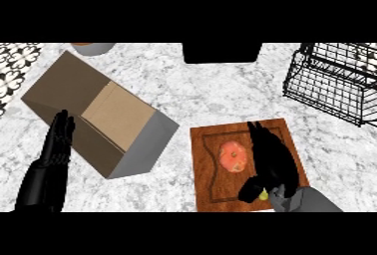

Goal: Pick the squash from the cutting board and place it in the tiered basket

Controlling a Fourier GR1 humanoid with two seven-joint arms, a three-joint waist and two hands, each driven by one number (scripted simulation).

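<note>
An orange-pink squash [234, 155] lies in the recess of the brown cutting board [210, 191] at the lower right. My right hand [271, 158] is stretched out over the board's right half, fingers straight and open, right beside the squash's right side. A small yellow bit [263, 195] shows under the heel of that hand, by the thumb. The black wire tiered basket [331, 79] stands at the far right, well apart from the board. At the left edge my left hand [57, 142] rests open, fingers up.
An open cardboard box [103, 114] lies on the marble counter between my left hand and the board. A dark block [221, 52] stands at the back centre, a grey pot [92, 48] at the back left. A patterned strip [15, 64] runs along the left edge.
</note>
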